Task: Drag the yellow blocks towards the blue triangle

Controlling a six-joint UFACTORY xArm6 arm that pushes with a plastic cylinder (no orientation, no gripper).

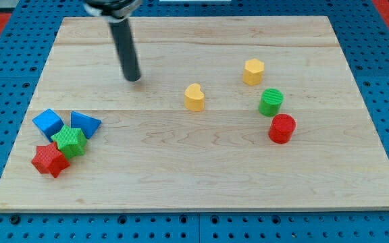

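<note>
My tip [134, 77] rests on the board in the upper left part, well left of the yellow heart block [194, 97] and up and right of the blue triangle [85, 124]. The yellow hexagon block [253, 71] sits further right, near the view's top. The blue triangle lies at the left edge in a tight cluster with a blue cube [48, 123], a green star [69, 142] and a red star [49, 160]. My tip touches no block.
A green cylinder [271, 102] and a red cylinder [281, 128] stand right of centre, just below the yellow hexagon. The wooden board [201, 175] lies on a blue perforated table.
</note>
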